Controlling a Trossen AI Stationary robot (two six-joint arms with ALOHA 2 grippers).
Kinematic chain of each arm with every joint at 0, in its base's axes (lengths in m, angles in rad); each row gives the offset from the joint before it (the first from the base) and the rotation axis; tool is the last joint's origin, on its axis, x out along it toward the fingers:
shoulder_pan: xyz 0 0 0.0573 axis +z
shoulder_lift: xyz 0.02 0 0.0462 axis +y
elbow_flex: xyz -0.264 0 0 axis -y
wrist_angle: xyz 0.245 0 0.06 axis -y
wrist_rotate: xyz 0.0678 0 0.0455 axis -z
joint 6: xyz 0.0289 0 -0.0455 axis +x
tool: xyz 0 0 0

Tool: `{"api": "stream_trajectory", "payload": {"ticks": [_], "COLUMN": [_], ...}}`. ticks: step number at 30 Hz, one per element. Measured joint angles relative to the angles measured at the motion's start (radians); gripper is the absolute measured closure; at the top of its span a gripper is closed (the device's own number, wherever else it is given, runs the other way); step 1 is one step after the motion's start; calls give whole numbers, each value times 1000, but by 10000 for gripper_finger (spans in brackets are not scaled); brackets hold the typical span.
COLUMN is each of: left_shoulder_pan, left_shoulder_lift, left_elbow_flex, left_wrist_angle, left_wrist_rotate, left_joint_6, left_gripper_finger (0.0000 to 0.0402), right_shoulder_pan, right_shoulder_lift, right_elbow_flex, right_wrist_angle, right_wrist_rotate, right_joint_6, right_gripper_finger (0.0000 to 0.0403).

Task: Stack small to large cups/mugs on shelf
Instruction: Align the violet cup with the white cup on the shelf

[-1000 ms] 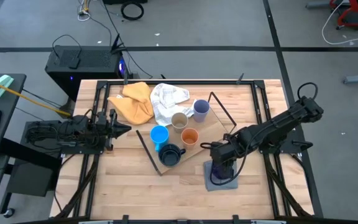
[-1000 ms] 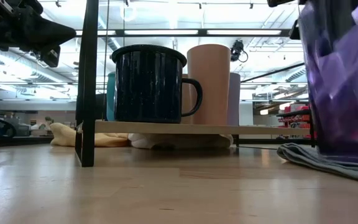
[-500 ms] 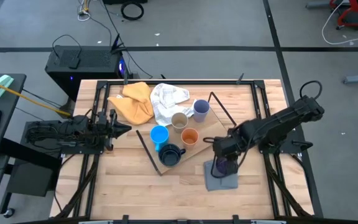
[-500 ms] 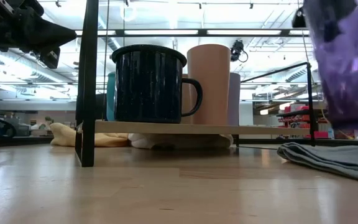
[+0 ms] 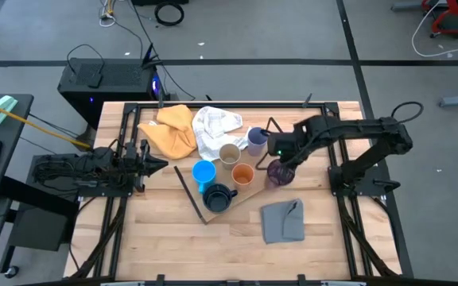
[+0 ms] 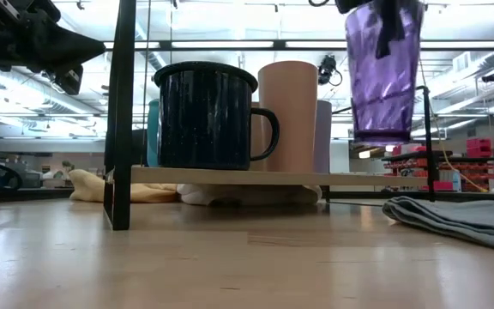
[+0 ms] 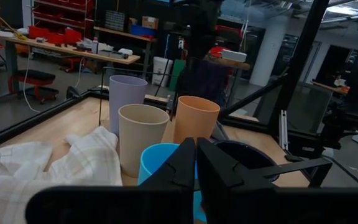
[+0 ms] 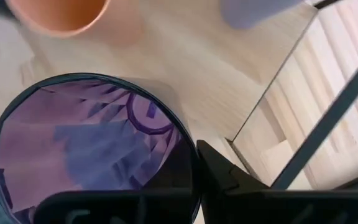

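My right gripper (image 5: 280,161) is shut on the purple cup (image 5: 277,173) and holds it in the air over the right end of the shelf (image 5: 281,159), a light-wood board in a black wire frame. On the board stand the lavender cup (image 5: 257,139), the beige cup (image 5: 229,153), the bright blue mug (image 5: 203,172), the orange cup (image 5: 243,174) and the dark navy mug (image 5: 218,197), each on its base. My left gripper (image 5: 161,164) is shut and level at the table's left, clear of the cups. My right gripper holds the purple cup by its rim (image 8: 194,155), coming from above and pointing down. One finger (image 8: 225,177) lies outside the wall; the other seems to be inside, seen through the wall. The cup (image 6: 382,73) hangs upright below the fingers, clear of the shelf.
A grey cloth (image 5: 283,221) lies on the table near the front right. A yellow cloth (image 5: 172,131) and a white cloth (image 5: 213,127) lie at the far side behind the cups. The shelf's black wire posts (image 6: 120,112) stand at its corners.
My right gripper has lifted the purple cup off the grey cloth and carried it up and toward the table's far edge, over the shelf's right end. The cup stays upright and hangs clear. The grey cloth stays where it was.
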Motion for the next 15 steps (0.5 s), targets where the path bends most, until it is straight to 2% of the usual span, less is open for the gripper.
{"api": "stream_trajectory", "payload": {"ticks": [7, 15], "left_shoulder_pan": [0, 0], "left_shoulder_lift": [0, 0], "left_elbow_flex": [0, 0], "left_wrist_angle": [0, 0], "left_wrist_rotate": [0, 0], "left_joint_6": [-3, -4], "left_gripper_finger": [373, 384], "right_shoulder_pan": [-75, -134], "right_shoulder_lift": [1, 53], "right_elbow_flex": [0, 1], "right_wrist_angle": [11, 8], "right_wrist_rotate": [37, 55], "right_joint_6": [84, 120], "right_gripper_finger": [396, 396]}}
